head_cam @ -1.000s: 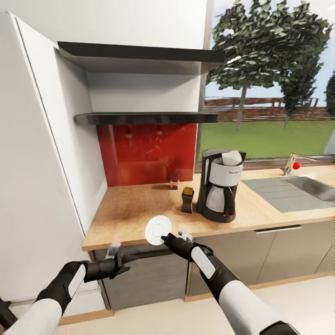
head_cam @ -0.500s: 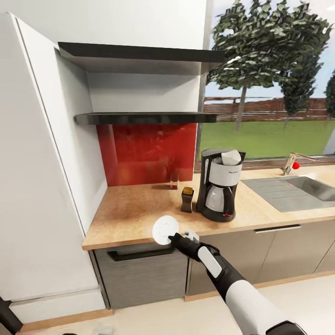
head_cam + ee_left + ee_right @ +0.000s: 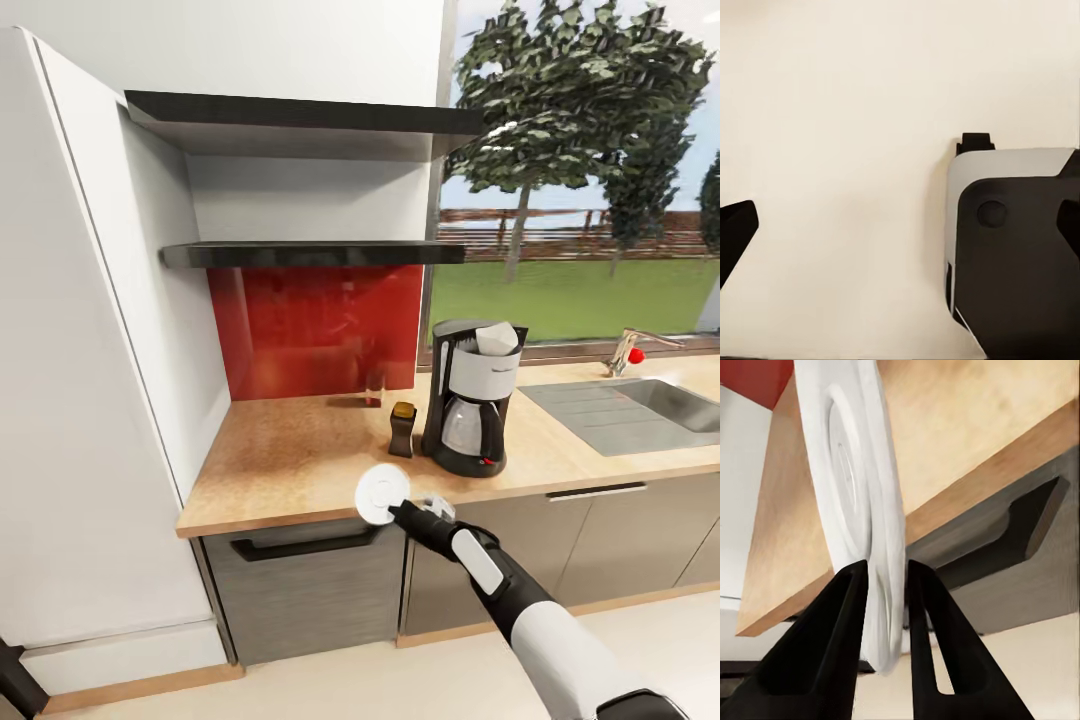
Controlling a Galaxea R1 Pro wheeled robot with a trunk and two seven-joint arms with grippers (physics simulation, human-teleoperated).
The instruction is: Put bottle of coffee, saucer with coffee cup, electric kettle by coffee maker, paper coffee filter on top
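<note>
While the right hand [image 3: 400, 508] pinches the saucer [image 3: 382, 495] by its rim, the dish stands nearly on edge, its face toward the camera, at the near edge of the tabletop [image 3: 290, 450]. Right wrist view: both dark fingers [image 3: 832, 637] clamp the white rim of the saucer [image 3: 859, 502], one on each face; tabletop edge [image 3: 982, 465] and a dark cabinet handle [image 3: 1020, 529] lie beyond.

Coffee maker [image 3: 470, 400] stands on the tabletop, right of centre, toward the near edge, glass carafe seated under it. Paper coffee filter [image 3: 497, 338], white, sits on top of the machine. Bottle of coffee [image 3: 402, 429] stands just left of the coffee maker, near its base, gold cap up. Saucer is nearer to the camera than both, apart from them.

Kitchen shelf [image 3: 310, 254] hangs on the wall above a red backsplash [image 3: 315, 330]; a thicker dark board [image 3: 300, 115] sits higher up. Sink [image 3: 640, 405] with faucet [image 3: 630, 350] lies to the right, window with trees behind.

Left wrist view: a pale floor [image 3: 840, 150], part of the robot's grey-and-black body [image 3: 1012, 247], and two dark finger tips of the left hand [image 3: 900, 225] at opposite edges of the picture, set wide apart, nothing between them
</note>
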